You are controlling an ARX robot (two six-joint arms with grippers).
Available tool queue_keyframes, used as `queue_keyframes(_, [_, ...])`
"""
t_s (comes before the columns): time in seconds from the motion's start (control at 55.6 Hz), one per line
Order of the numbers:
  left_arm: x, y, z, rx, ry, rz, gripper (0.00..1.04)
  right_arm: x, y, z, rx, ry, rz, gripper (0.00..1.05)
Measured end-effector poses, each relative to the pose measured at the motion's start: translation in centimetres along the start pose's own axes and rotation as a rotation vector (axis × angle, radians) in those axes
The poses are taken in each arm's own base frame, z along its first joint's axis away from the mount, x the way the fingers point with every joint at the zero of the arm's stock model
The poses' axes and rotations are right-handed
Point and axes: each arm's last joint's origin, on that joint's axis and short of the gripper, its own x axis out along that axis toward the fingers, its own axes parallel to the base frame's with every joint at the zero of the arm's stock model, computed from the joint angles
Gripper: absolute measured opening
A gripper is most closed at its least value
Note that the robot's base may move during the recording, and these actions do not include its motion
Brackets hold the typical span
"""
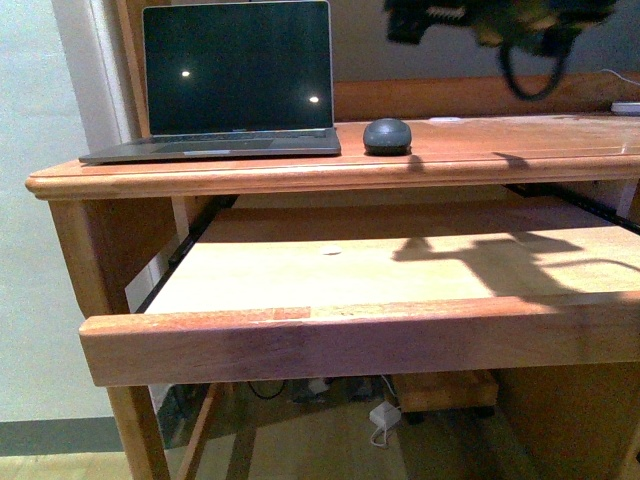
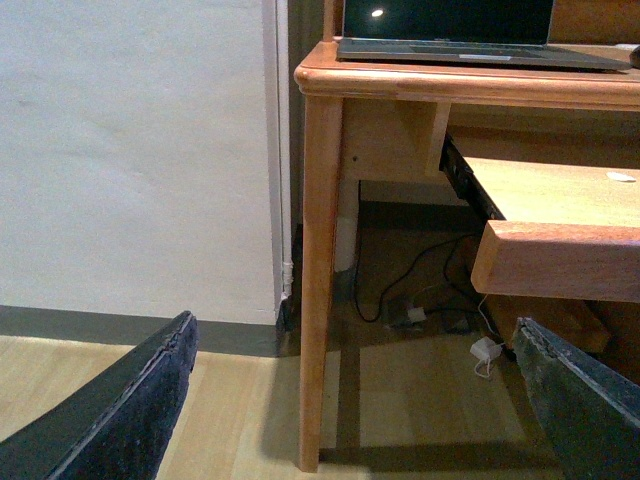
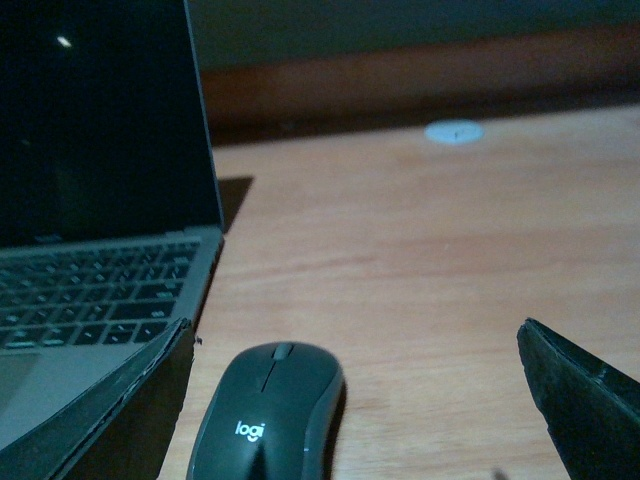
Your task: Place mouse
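The dark grey mouse [image 1: 387, 136] sits on the wooden desk top [image 1: 500, 150], just right of the open laptop [image 1: 235, 80]. In the right wrist view the mouse [image 3: 268, 415] lies flat on the desk, its "logi" mark showing. My right gripper [image 3: 355, 335] is open and empty, and the mouse lies between its fingers, nearer the laptop-side one, not touching either. My right arm [image 1: 500, 25] shows blurred above the desk, to the right of the mouse. My left gripper [image 2: 354, 322] is open and empty, in front of the desk's leg [image 2: 320, 280], at about desk-top height.
A pull-out shelf [image 1: 360, 335] stands extended below the desk top and juts forward. Cables and a white charger [image 2: 486, 352] lie on the floor under the desk. A wall [image 2: 130, 150] is to the left. A small white dot [image 3: 453, 132] marks the desk beyond the mouse.
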Motion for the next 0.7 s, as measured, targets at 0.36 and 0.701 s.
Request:
queue_keyframes(0.36, [0.0,0.0,0.0,0.0,0.0,0.0,0.97,-14.1,-9.0,-5.9,-0.009,0.086,0.305,0.97])
queue_keyframes(0.701, [0.0,0.0,0.0,0.0,0.0,0.0,0.97,-21.2,-14.0,-13.9,-0.023,0.255,0.419,0.97])
